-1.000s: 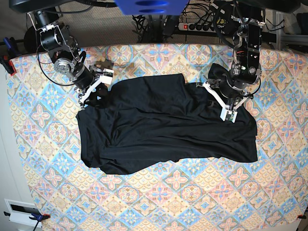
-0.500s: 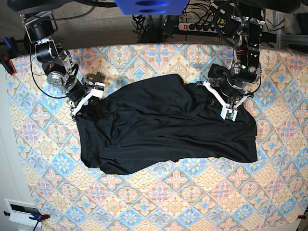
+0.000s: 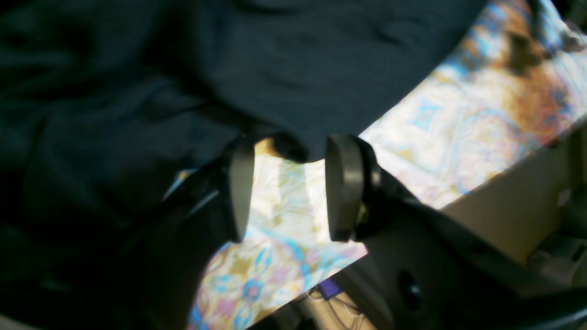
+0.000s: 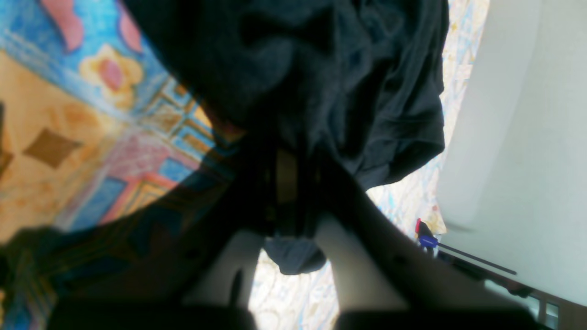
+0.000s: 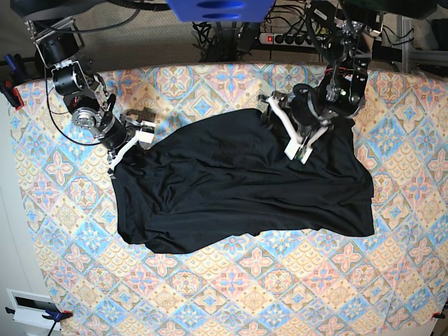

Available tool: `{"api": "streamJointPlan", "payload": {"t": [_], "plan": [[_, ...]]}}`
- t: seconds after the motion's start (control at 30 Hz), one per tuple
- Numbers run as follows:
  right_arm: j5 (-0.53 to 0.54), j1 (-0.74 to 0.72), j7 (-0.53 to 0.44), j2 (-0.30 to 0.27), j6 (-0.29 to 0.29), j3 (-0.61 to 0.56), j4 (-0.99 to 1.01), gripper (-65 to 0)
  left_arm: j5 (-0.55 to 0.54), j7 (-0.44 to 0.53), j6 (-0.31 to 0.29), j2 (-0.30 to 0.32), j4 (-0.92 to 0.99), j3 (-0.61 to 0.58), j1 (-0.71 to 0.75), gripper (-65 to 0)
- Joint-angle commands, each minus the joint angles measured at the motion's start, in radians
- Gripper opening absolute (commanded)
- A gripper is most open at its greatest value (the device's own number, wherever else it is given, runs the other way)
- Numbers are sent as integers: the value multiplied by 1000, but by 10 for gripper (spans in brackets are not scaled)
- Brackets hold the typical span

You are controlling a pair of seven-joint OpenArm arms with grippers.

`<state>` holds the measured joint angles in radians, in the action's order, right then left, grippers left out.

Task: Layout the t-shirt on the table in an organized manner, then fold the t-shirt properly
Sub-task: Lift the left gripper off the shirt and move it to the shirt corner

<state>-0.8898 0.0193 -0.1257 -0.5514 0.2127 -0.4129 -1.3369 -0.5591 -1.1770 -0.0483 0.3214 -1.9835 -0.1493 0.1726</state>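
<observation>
Base view: black t-shirt point(image 5: 238, 185) spread rumpled mid-counter point(image 5: 280, 294). Left wrist view: left gripper point(image 3: 286, 183) apart, straddling a shirt edge, nothing pinched. Right wrist view: right gripper point(image 4: 289, 192) clamped together on bunched fabric. Best pulled outward low and slow, keeping cloth taut, to flatten creases before folding.

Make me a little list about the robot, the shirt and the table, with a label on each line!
shirt: black t-shirt, spread out, still wrinkled, not folded
table: table covered in pastel diamond tiles
left pincer: left pincer open, shirt edge just at its tips
right pincer: right pincer shut on the t-shirt
</observation>
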Motion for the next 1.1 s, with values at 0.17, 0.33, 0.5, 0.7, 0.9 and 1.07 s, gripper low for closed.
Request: {"api": "streamJointPlan", "payload": {"t": [0.17,0.33,0.5,0.7,0.9,1.07], "plan": [[-50,26,45,-6,41,-17,24,-650,-77,-59,0,15,-32,-132,-89,-214],[-50,26,45,-6,41,-17,26,-650,-19,-63,-2,150,-41,-260,-95,-122],[-50,28,45,-6,41,-14,26,-650,-20,-63,-2,308,-72,-326,-92,-199],[-50,29,45,-6,41,-14,26,-650,-23,-63,-2,442,-72,-329,-74,-307],[-50,29,45,-6,41,-13,24,-650,-23,-65,-2,571,-79,-333,-41,-321],[-48,29,45,-6,41,-13,23,-650,-17,-63,1,648,-79,-332,-43,-321]]}}
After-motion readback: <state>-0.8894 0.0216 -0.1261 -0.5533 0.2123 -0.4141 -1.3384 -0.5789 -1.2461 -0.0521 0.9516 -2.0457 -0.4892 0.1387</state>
